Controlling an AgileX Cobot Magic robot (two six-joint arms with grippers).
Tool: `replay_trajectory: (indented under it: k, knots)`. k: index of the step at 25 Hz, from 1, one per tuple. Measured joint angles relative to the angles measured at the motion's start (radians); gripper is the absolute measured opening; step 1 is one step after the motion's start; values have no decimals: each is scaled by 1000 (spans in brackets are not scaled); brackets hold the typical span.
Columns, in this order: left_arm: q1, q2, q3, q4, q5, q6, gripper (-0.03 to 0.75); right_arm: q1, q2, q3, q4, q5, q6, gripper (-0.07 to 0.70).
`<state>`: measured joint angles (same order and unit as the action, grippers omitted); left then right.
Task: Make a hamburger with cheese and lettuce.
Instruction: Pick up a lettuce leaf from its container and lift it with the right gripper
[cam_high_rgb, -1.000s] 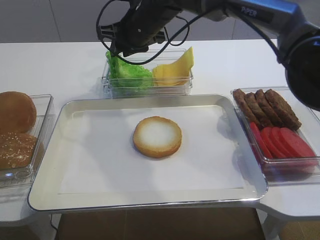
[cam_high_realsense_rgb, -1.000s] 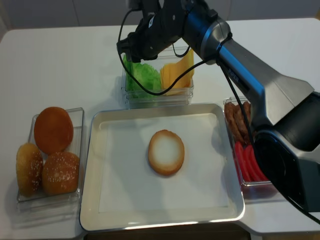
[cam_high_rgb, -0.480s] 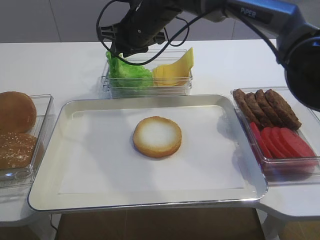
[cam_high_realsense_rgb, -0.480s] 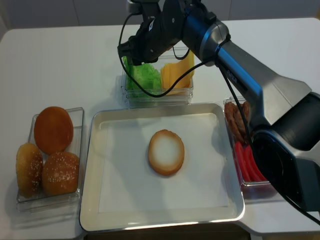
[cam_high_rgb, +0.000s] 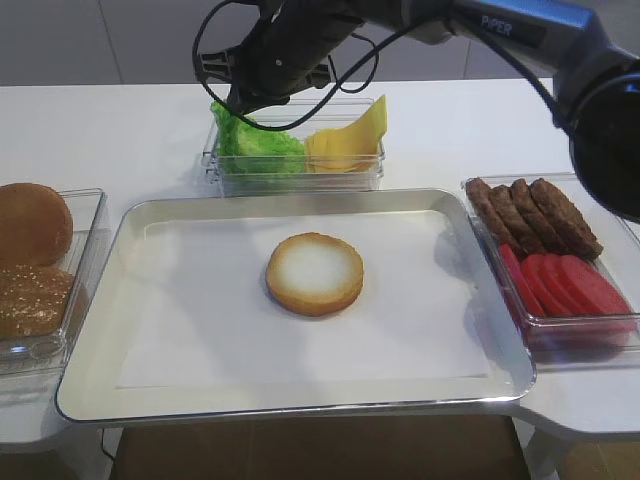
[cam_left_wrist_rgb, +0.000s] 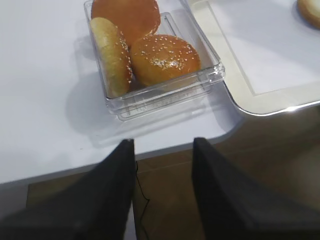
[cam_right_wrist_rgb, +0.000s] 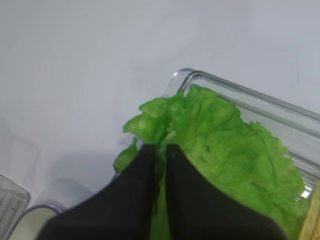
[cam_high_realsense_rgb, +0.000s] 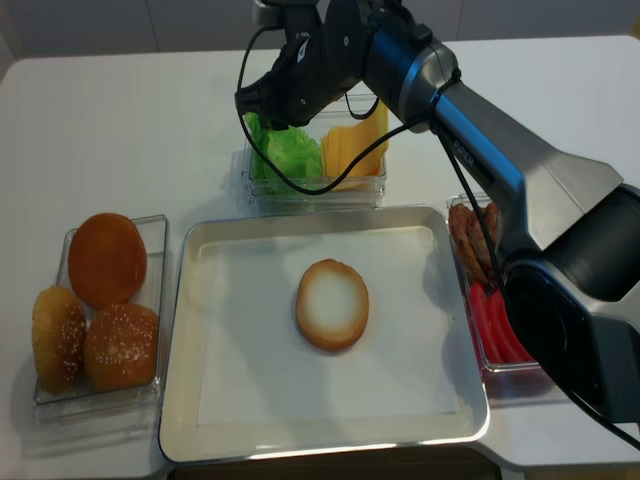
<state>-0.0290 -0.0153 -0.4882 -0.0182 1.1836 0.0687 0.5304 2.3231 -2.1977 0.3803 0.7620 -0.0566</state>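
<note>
The hamburger bun half (cam_high_rgb: 314, 272) (cam_high_realsense_rgb: 332, 304) lies cut face up in the middle of the tray. The green frilly lettuce (cam_high_rgb: 255, 145) (cam_high_realsense_rgb: 285, 155) (cam_right_wrist_rgb: 225, 150) fills the left part of a clear box at the back. Yellow cheese (cam_high_rgb: 350, 135) (cam_high_realsense_rgb: 352, 148) slices stand in the box's right part. My right gripper (cam_right_wrist_rgb: 160, 147) (cam_high_rgb: 237, 104) is over the box's left end, shut on the edge of a lettuce leaf that shows between its black fingers. My left gripper (cam_left_wrist_rgb: 162, 142) stands open over the table's front edge, holding nothing.
The steel tray (cam_high_rgb: 300, 408) with white paper fills the table's middle. A clear box of dark domed buns (cam_high_rgb: 35, 260) (cam_left_wrist_rgb: 145, 55) stands at the left. At the right, a box holds patties and tomato slices (cam_high_rgb: 550, 250). The lettuce box (cam_high_rgb: 300, 178) touches the tray's far rim.
The right gripper's jaws have closed on the lettuce leaf; the arm itself has barely shifted. Nothing else has moved.
</note>
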Motion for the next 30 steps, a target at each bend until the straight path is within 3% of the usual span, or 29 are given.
replay_trajectory:
  k: [30]
  knots:
    - [0, 0, 0, 0, 0, 0, 288, -27, -45, 0, 7, 62, 1, 44]
